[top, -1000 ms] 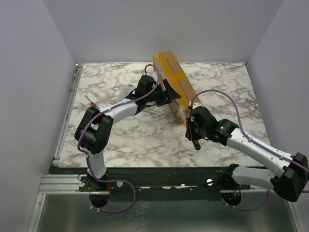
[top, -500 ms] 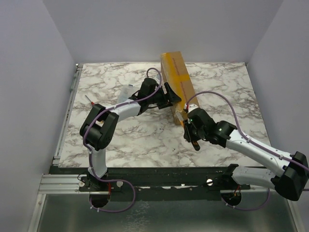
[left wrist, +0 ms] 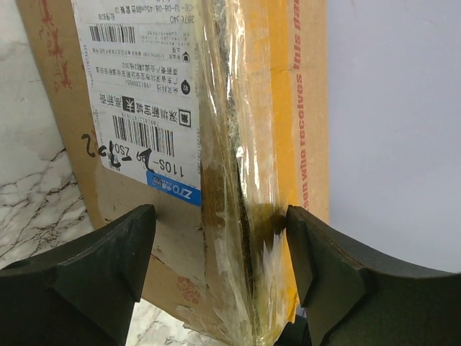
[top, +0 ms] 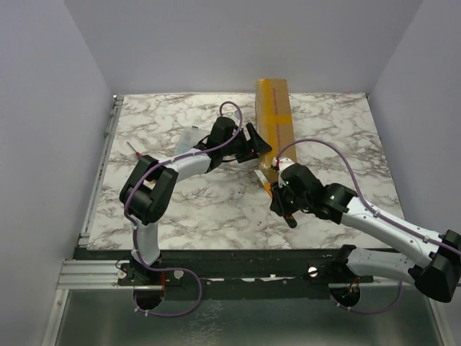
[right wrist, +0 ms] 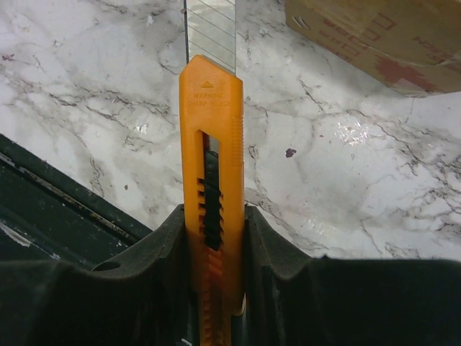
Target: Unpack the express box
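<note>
– Express box [top: 274,119]: where does it sit on the marble table [top: 180,209]?
– Toward the table's far edge, right of the table's middle, with its long axis running from that far edge back toward the near one. Glossy tape [left wrist: 238,144] runs along it, and a white shipping label [left wrist: 137,94] sits on a side face.
– And the grippers?
– The left gripper [left wrist: 218,229] is over the table's middle, jaws spread wide, with the box's taped corner edge in the gap. Whether the pads press it I cannot tell. The right gripper [right wrist: 212,241], closer to the table's near edge, is pinched on an orange utility knife [right wrist: 211,144], blade [right wrist: 210,25] out.
– How will the express box handle?
– My guess: stiff cardboard, fairly light, and so long that a push at one end would swing it on the smooth table. The tape looks slippery.
– So where to hold it?
– Across the narrow width near its near end, pads on bare cardboard, off the taped seam the blade needs. Firm enough to brace against the cut; squeezing harder may dent the wall.
</note>
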`<state>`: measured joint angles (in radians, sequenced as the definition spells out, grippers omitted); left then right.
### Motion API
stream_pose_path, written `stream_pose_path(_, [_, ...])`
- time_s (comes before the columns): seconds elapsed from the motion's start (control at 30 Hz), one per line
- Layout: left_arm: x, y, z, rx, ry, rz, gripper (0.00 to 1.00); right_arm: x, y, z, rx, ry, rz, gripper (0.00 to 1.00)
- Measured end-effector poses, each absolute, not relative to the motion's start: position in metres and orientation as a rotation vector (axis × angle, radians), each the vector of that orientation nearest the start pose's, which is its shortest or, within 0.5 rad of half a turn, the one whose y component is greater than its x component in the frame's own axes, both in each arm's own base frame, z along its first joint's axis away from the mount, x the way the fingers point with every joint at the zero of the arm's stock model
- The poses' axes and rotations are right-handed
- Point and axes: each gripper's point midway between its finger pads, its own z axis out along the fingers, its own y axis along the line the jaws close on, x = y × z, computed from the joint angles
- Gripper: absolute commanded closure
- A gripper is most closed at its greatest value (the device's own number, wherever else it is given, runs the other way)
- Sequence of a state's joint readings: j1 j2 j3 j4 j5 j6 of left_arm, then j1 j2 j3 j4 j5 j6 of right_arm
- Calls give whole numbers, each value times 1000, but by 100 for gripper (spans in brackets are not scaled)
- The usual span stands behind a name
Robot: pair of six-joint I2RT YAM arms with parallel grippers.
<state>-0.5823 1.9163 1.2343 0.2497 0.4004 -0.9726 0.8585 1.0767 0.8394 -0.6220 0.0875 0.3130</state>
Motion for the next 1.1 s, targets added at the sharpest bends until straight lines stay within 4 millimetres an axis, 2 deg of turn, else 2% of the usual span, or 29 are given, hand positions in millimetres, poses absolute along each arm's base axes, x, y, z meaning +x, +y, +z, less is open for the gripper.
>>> stream_pose_path(0.13, [391, -368, 142, -151, 2245, -1313, 10, 190, 196, 139, -500, 2410, 336, 100])
stream_pose_path(0.23, [399, -354, 153, -149, 2215, -1290, 4, 199, 174, 151, -320, 2393, 220, 100])
stream_pose_path(0.3, [404, -344, 169, -137, 2178, -1275, 4, 208, 156, 160, -204, 2364, 137, 100])
stream_pose_path(0.4, [408, -329, 203, -99, 2094, -1257, 4, 229, 134, 171, -55, 2341, 40, 100])
stream_pose_path(0.53, [403, -330, 226, -51, 2037, -1264, 4, 263, 107, 182, 96, 2308, -21, 100])
stream_pose_path(0.67, [397, -336, 218, -31, 2064, -1269, 6, 297, 91, 195, 175, 2295, 20, 100])
stream_pose_path(0.77, [389, -346, 208, -3, 2095, -1286, 7, 334, 91, 202, 188, 2287, 108, 100])
stream_pose_path(0.9, [375, -362, 192, 46, 2144, -1301, 7, 378, 98, 198, 155, 2301, 183, 100])
stream_pose_path(1.0, [368, -370, 185, 74, 2165, -1312, 8, 396, 107, 185, 118, 2320, 237, 100])
stream_pose_path(1.1, [362, -376, 178, 96, 2185, -1323, 9, 401, 114, 170, 87, 2355, 280, 100])
